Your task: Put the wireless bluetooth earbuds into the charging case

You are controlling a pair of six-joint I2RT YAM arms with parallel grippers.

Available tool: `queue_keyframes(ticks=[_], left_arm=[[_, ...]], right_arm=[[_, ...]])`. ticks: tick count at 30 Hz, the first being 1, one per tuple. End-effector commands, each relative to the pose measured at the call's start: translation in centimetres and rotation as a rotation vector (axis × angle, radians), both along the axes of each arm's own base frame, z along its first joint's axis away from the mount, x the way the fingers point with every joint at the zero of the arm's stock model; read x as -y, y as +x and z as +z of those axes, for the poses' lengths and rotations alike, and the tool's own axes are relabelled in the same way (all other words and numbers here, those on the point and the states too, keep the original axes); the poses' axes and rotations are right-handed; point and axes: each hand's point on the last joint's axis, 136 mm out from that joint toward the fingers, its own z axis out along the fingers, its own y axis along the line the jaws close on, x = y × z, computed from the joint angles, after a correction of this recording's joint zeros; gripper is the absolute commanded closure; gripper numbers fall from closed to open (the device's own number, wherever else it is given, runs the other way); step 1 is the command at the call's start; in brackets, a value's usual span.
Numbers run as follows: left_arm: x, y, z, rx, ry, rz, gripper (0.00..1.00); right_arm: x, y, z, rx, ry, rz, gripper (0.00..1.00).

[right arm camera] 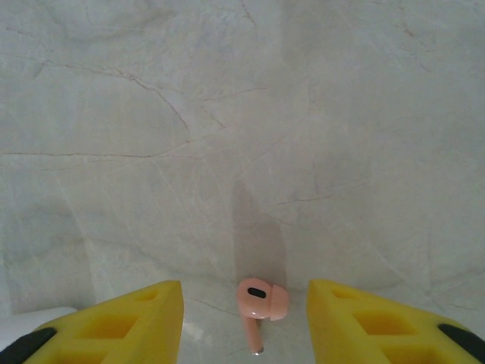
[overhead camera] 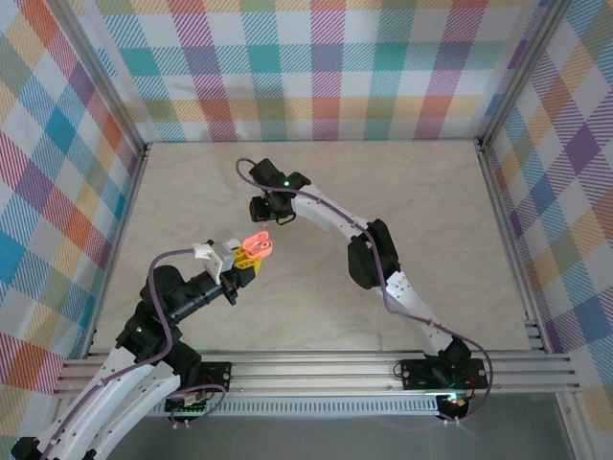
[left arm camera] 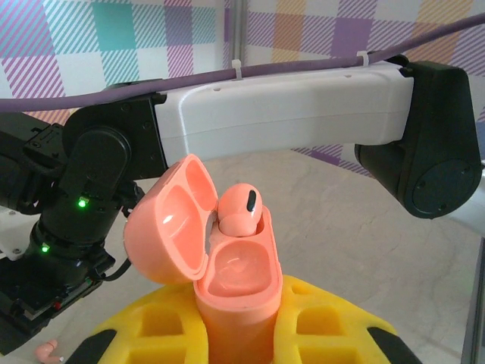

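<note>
**Case**: pinkish-orange. We are finding it held above the bench near the middle, with its lid standing open to the left. The left jaws are pinching its lower body between yellow fingers. The top view is giving us a small pink shape at the arm's tip, while the left wrist view is showing us the inside.

**Seated earbud**: pinkish-orange, sitting in the far socket of the case with its dark vent facing up. The near socket is showing a bare hollow.

**Loose earbud**: same colour, lying on the bench with its stem pointing toward the camera. The right wrist view is placing it between the two yellow fingers of the right jaws. These are standing spread wide, clear of the earbud on both sides.

**Right arm**: in the top view we are seeing it reach in just beyond the case, wrist turned down at the bench. In the left wrist view its white link is crossing behind the open lid, with green lights glowing on the black wrist.

**Small pink piece**: lying on the bench below that wrist, at the lower left edge of the left wrist view. It is too cropped for us to say whether it is the loose earbud.

**Plaid walls**: enclosing the bench on three sides.
</note>
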Motion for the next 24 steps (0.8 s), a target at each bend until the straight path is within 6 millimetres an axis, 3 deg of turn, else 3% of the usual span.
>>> queue_keyframes(ticks=[1, 15, 24], left_arm=[[0.3, -0.2, 0.2, 0.004, -0.032, -0.018, 1.0], [0.1, -0.3, 0.1, 0.007, -0.034, -0.013, 1.0], [0.0, -0.3, 0.0, 0.007, -0.035, -0.005, 1.0]], right_arm=[[-0.4, -0.7, -2.7, -0.015, -0.036, 0.021, 0.53], [0.2, -1.3, -4.7, -0.016, -0.095, 0.025, 0.52], [0.2, -1.5, -5.7, -0.029, -0.106, 0.035, 0.62]])
